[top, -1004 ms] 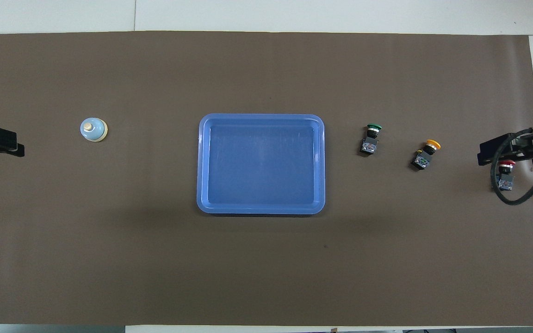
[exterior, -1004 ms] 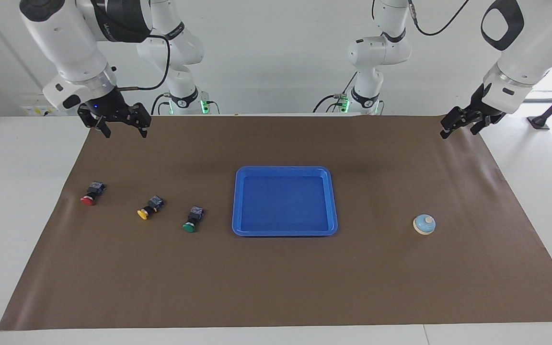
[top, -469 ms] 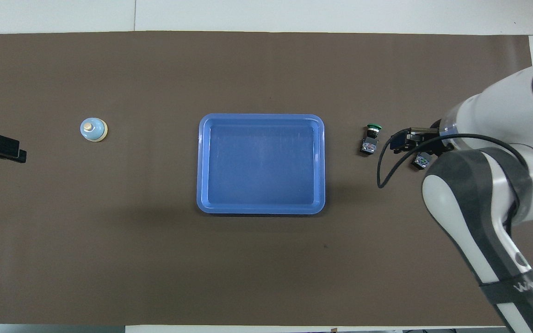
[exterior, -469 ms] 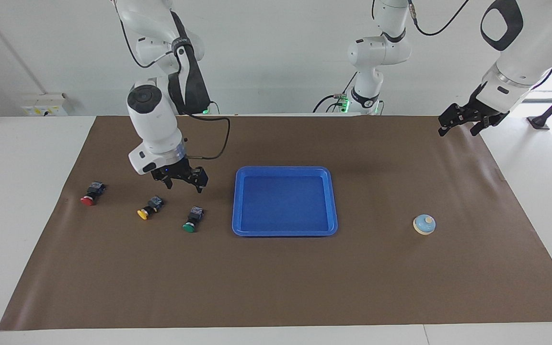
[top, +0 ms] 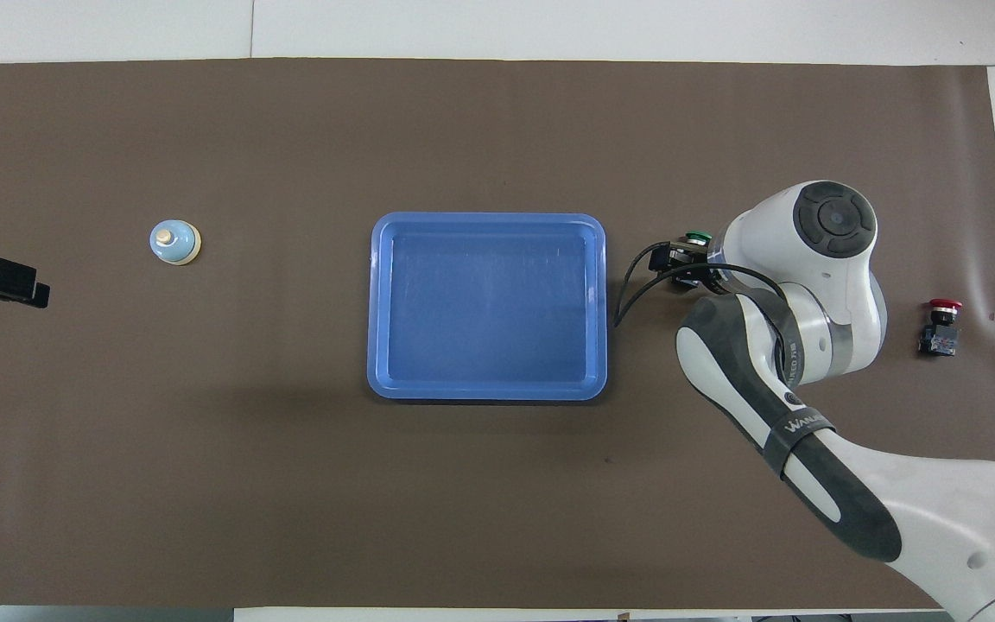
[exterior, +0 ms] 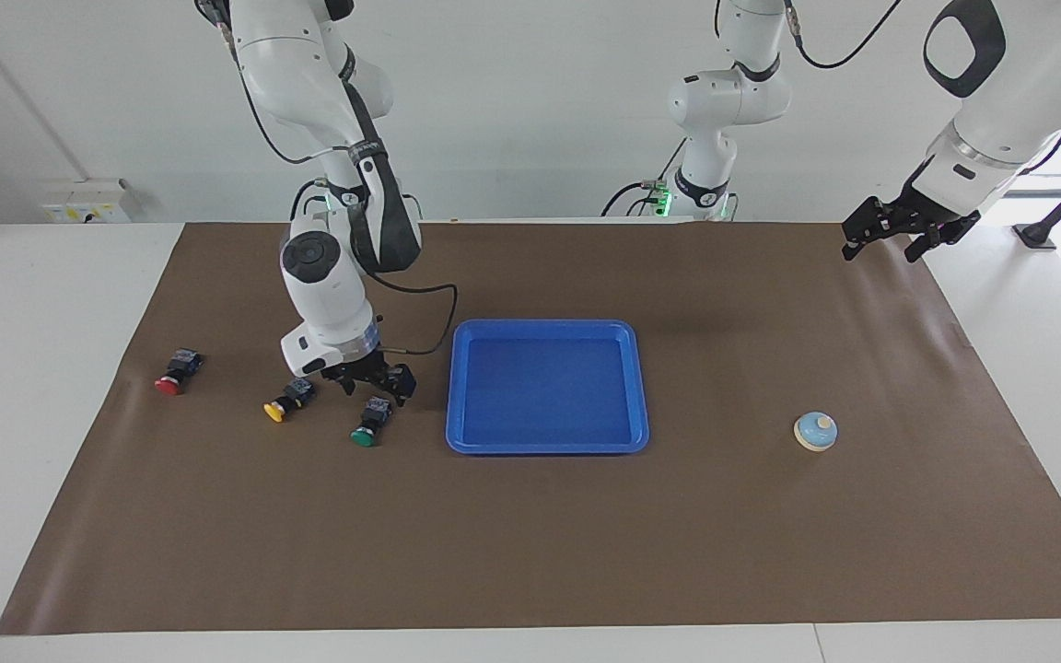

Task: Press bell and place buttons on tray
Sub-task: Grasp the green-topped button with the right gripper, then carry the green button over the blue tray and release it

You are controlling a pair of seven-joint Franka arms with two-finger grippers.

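Observation:
The blue tray (exterior: 546, 325) (top: 489, 219) lies mid-table. Toward the right arm's end lie three buttons on their sides: green (exterior: 367, 424) (top: 697, 238) closest to the tray, then yellow (exterior: 285, 401), then red (exterior: 172, 372) (top: 941, 323). In the overhead view the right arm hides the yellow one. My right gripper (exterior: 375, 382) (top: 673, 260) hangs open and low over the green button's black body, with nothing held. The bell (exterior: 815, 431) (top: 174, 243) stands toward the left arm's end. My left gripper (exterior: 892, 236) (top: 7, 282) waits open, up over the mat's edge at that end.
A brown mat (exterior: 530, 543) covers the table, with white table edge (exterior: 42, 368) around it. The right arm's black cable (exterior: 425, 318) loops just above the mat beside the tray's edge nearest the buttons.
The right arm swung from the mat's edge in over the buttons and came down to the green button. The left gripper barely shifted. Buttons, bell and tray have not moved.

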